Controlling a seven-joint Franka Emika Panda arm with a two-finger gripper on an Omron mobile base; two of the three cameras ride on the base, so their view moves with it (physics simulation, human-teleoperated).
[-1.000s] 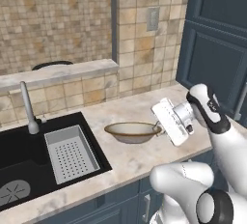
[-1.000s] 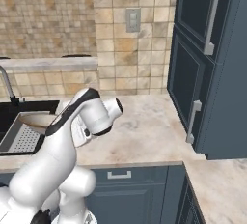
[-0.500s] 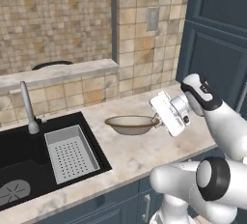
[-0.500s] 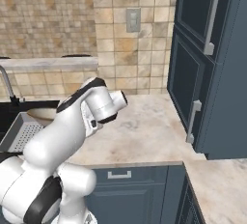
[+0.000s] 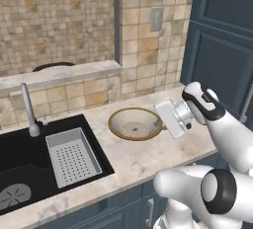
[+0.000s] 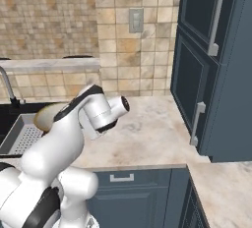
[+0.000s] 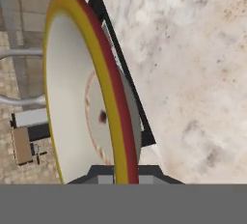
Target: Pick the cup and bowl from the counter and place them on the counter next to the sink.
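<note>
The bowl (image 5: 134, 124), beige inside with a tan rim, hangs tilted just over the counter (image 5: 148, 160) right of the sink (image 5: 20, 159). My gripper (image 5: 159, 121) is shut on its right rim. In the hand view the rim (image 7: 99, 73) runs edge-on between my fingertips, gripper (image 7: 119, 173), with the counter (image 7: 193, 73) to the right and the black sink edge (image 7: 107, 30) behind it. From the right base view the arm covers most of the bowl (image 6: 47, 116). The cup is out of view.
A grey perforated rack (image 5: 74, 156) lies in the basin and a slim faucet (image 5: 28, 110) stands behind it. Tall dark blue cabinets (image 5: 222, 50) close off the counter's right end. The tiled wall holds an outlet (image 5: 157, 19) behind the bowl.
The hand has rolled and the bowl has tipped from nearly level to tilted, its inside now facing the left base camera. It stays in the same place beside the sink.
</note>
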